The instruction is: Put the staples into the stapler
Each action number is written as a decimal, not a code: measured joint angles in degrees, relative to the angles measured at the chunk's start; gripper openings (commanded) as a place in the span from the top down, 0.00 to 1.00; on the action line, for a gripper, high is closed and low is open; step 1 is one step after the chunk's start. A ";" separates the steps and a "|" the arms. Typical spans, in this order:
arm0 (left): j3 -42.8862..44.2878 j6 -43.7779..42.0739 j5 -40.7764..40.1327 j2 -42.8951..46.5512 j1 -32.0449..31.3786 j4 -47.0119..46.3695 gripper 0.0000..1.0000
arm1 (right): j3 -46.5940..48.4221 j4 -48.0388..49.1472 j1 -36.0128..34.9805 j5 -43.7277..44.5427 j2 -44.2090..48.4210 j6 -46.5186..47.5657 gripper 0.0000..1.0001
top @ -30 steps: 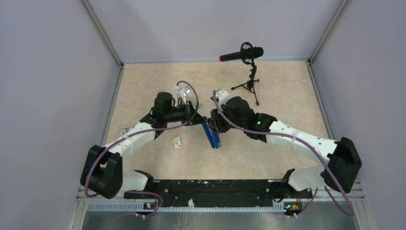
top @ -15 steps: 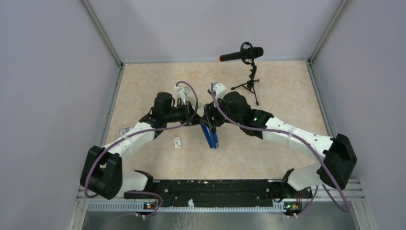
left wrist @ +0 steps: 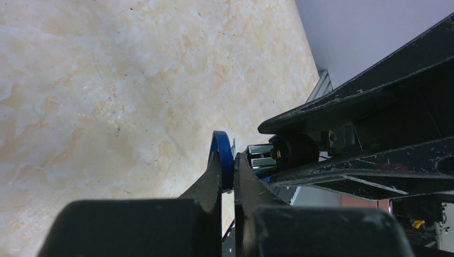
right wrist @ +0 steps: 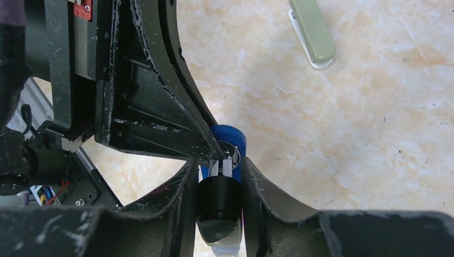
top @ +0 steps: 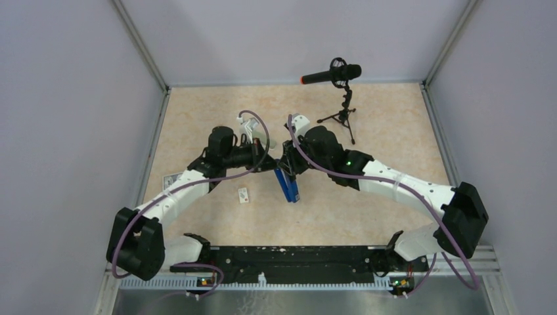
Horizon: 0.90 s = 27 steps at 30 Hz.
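1. Top external view: your left gripper (left wrist: 227, 166) and right gripper (right wrist: 220, 170) meet mid-table, arms bent.
2. Left pinches the blue stapler (top: 289, 186); right hugs its black end.
3. Your stapler (right wrist: 313, 33) is held up above the table (top: 394, 131).

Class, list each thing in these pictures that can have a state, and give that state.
stapler: held above the table by both grippers
staples box: lying on the table, untouched
left gripper: fingers shut on blue stapler's edge
right gripper: fingers shut on blue stapler's black end
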State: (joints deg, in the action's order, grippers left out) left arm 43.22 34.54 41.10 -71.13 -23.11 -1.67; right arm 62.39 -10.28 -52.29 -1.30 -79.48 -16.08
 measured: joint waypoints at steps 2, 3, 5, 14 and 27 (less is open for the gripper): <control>0.00 -0.02 -0.33 0.39 0.26 0.35 1.00 | 0.00 0.04 -0.04 0.04 0.00 -0.04 0.75; 0.00 0.02 -0.46 0.63 0.46 0.63 1.00 | 0.00 0.17 -0.04 0.04 0.00 -0.04 0.76; 0.09 0.33 -0.61 1.40 1.16 1.62 1.00 | -0.02 0.81 -0.17 0.15 0.11 -0.07 0.77; 0.20 4.50 -2.34 5.68 11.28 3.37 1.00 | -5.46 3.10 -0.39 3.19 9.29 0.48 0.77; 0.09 23.06 -2.93 8.76 19.91 -7.78 1.00 | -22.47 2.16 0.11 6.34 18.29 -1.42 0.59</control>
State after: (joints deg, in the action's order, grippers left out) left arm 43.31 57.60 38.17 -62.37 -3.20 -9.45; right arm 39.92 -8.12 -52.18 5.04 -61.19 -17.50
